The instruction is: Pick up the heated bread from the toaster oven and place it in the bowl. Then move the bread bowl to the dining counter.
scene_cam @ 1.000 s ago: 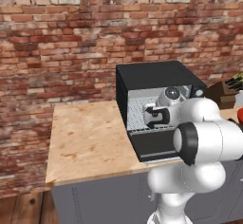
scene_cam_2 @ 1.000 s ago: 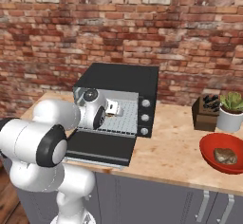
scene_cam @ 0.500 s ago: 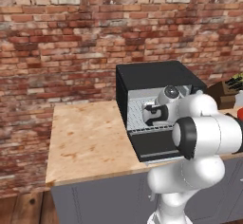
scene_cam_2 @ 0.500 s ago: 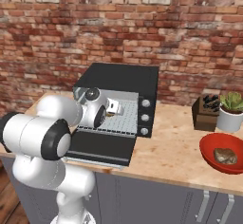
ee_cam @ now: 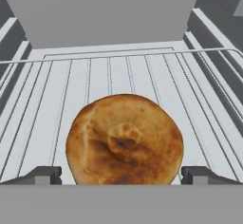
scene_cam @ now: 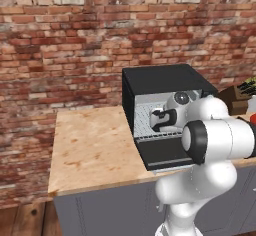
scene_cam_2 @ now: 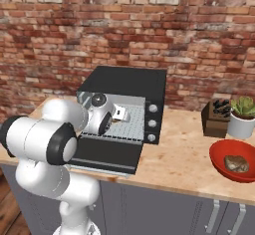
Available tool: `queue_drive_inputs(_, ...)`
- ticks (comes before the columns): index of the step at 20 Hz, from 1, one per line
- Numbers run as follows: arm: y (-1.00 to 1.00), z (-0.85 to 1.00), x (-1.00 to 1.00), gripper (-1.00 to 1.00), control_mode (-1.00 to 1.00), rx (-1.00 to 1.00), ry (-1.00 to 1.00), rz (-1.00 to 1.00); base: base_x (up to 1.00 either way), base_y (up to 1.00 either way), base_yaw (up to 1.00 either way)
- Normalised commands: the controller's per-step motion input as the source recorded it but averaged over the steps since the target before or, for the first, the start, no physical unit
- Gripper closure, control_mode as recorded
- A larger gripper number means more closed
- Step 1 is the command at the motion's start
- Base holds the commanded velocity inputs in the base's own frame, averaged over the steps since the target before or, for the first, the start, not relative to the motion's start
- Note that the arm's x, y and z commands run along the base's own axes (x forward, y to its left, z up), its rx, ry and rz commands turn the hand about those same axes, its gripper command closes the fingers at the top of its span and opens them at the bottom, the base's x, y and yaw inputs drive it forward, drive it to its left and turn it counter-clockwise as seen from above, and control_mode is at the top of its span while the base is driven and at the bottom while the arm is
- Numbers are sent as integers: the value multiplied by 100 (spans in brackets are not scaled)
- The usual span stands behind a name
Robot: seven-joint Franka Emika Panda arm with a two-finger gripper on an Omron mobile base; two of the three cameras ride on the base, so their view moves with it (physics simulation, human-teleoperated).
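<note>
Gripper point(ee_cam: 121, 175) reaching into the toaster oven point(scene_cam_2: 129, 87), fingers spread wide either side of the heated bread point(ee_cam: 124, 140) sitting on the wire rack point(ee_cam: 52, 104). Off right on the counter point(scene_cam_2: 189, 159), red bowl point(scene_cam_2: 234, 160).

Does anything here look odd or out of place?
One thing: the red bowl on the counter already holds a brownish lump, though the bread lies on the toaster oven rack between the open gripper's fingertips.

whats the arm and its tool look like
A glossy white arm of rounded, bulbous segments with black bands at the joints and a grey round cap near the wrist. The tool ends in two small dark grey finger tips. No cables or markings show.
</note>
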Motion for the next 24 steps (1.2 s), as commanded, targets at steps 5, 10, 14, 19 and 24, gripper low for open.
queue_drive_inputs(5, -3, -6, 5, -100, -100, 2, 0, 0, 0, 0, 0)
queue_drive_inputs(10, -1, -1, 9, 100, -100, 2, -1, 0, 0, 0, 0)
queue_drive_inputs(14, 0, 0, 0, 100, -100, 0, 0, 0, 0, 0, 0)
queue_drive_inputs(19, 0, 0, -9, 100, -100, 0, 0, 0, 0, 0, 0)
queue_drive_inputs(24, 0, 16, -68, 100, -100, 0, -1, 0, 0, 0, 0)
